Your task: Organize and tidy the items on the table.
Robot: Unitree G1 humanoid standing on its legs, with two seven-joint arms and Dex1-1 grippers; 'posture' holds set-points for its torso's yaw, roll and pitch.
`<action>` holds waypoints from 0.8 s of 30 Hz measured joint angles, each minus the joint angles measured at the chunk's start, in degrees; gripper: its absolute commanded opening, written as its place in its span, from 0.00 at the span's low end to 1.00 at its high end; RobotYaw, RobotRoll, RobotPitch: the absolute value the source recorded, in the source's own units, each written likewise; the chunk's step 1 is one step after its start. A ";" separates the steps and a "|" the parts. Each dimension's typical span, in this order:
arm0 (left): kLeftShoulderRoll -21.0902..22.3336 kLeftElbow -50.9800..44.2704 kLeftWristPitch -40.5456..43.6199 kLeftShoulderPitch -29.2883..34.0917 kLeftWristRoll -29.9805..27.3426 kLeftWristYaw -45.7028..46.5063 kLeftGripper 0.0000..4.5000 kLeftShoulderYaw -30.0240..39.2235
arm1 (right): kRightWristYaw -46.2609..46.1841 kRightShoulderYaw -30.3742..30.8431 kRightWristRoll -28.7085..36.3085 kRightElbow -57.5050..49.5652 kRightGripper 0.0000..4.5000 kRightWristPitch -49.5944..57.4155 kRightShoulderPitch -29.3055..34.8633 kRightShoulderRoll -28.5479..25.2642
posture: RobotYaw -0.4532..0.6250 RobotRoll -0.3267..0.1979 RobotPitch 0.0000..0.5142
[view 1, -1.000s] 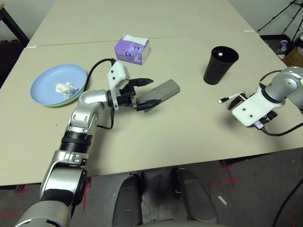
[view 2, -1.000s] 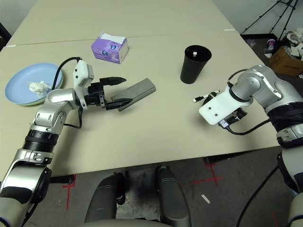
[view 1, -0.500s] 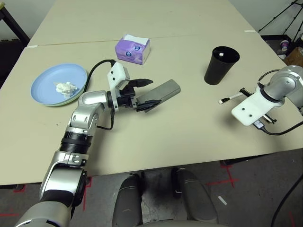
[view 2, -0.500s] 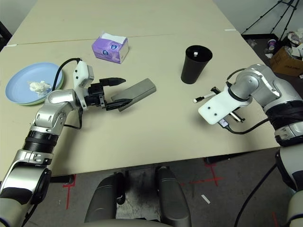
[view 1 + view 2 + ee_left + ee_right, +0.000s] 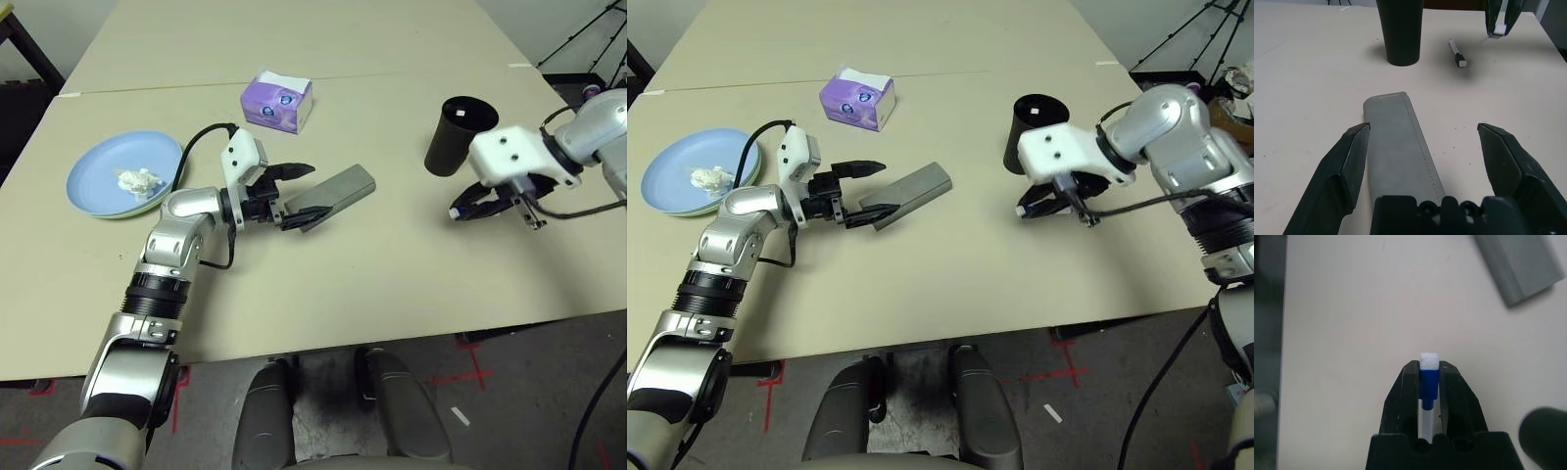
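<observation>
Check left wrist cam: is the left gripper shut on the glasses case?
No, the left gripper stands wide open, with the case lying on the table between its fingers, touching neither.

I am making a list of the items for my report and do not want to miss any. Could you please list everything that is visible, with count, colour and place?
table: one, beige, under everything
plates: two, light blue on pale green, stacked at the table's left
tissue: one, white, crumpled, on the top plate
tissue box: one, purple, far side, left of centre
glasses case: one, grey, table centre
cup: one, black, upright, on the right
loose pen: one, white, on the table beside the cup
held pen: one, white with a blue end, in the right claw
left claw: black, open, case end between its fingers
right claw: black, shut on the held pen, above the table near the cup
</observation>
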 measured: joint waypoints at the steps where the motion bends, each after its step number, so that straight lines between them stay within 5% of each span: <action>1: -0.03 0.00 -0.03 -0.03 0.00 0.00 1.00 -0.01 | -0.83 -1.43 0.74 0.00 0.09 1.91 0.00 1.02 | 0.33 0.62 0.38; 11: 0.05 0.04 -0.10 -0.02 0.00 -0.01 1.00 0.00 | -21.28 -22.45 12.68 -4.41 0.09 19.26 6.67 12.53 | 0.33 0.62 0.39; 17: 0.16 0.12 -0.12 -0.06 0.02 -0.02 1.00 0.02 | -34.76 -32.63 16.46 -11.15 0.09 15.29 17.54 22.87 | 0.33 0.62 0.38; 24: 0.16 0.35 -0.13 -0.11 0.02 -0.02 1.00 0.01 | -43.71 -37.47 19.56 -15.88 0.09 7.30 20.88 30.58 | 0.33 0.62 0.38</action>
